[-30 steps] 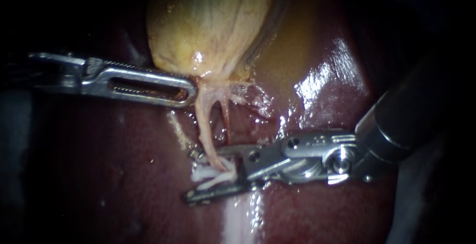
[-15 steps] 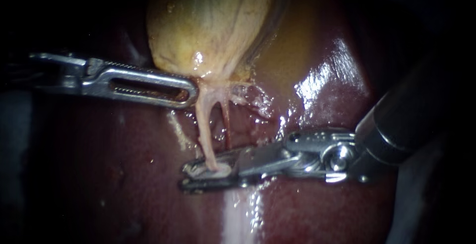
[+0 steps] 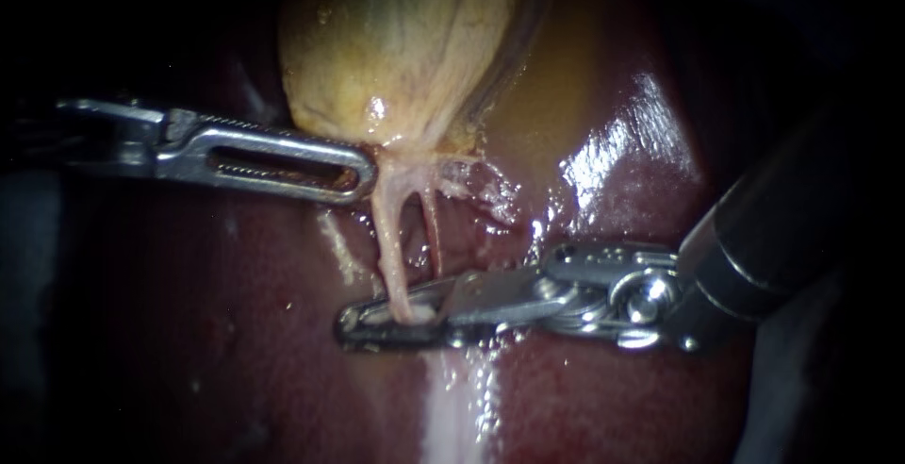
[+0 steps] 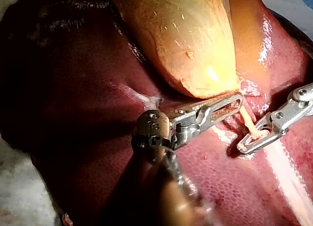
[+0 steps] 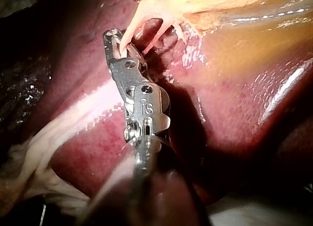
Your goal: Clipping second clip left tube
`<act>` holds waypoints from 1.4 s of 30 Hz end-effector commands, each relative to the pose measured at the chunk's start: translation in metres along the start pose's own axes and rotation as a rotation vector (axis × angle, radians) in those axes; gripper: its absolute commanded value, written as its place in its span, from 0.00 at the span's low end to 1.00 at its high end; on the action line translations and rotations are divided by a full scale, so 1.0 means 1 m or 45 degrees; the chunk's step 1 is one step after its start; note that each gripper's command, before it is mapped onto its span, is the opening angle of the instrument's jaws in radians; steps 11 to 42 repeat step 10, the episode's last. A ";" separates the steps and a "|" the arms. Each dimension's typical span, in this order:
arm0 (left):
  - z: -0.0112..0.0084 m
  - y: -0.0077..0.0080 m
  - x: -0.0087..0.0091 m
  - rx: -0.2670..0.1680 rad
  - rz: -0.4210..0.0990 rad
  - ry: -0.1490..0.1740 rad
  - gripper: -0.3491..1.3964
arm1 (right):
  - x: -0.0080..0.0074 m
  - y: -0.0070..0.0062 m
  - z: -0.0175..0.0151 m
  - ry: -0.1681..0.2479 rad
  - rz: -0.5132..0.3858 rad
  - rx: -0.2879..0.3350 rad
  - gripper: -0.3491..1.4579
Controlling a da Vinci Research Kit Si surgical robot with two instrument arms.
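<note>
Dark red liver (image 3: 217,332) fills the background, with the yellow gallbladder (image 3: 396,40) lying on it. My right instrument (image 3: 356,323) has its pincer clamped narrow on the left tube (image 3: 389,247), at the tube's far end from the gallbladder. My left instrument (image 3: 358,174) holds its pincer narrow too. It seems to pinch the gallbladder's neck just beside the tube's upper end, though that contact is hard to see.
</note>
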State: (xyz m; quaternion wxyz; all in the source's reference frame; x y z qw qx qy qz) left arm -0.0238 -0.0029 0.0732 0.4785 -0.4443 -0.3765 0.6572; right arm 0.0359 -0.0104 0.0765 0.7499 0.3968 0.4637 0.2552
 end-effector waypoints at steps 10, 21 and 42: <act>0.0000 0.0000 0.0000 -0.001 0.000 0.000 0.00 | -0.0001 0.0004 -0.0001 0.000 0.007 0.001 0.00; 0.0000 0.0000 0.0000 -0.001 0.000 0.000 0.00 | -0.0001 0.0004 -0.0001 0.000 0.007 0.001 0.00; 0.0000 0.0000 0.0000 -0.001 0.000 0.000 0.00 | -0.0001 0.0004 -0.0001 0.000 0.007 0.001 0.00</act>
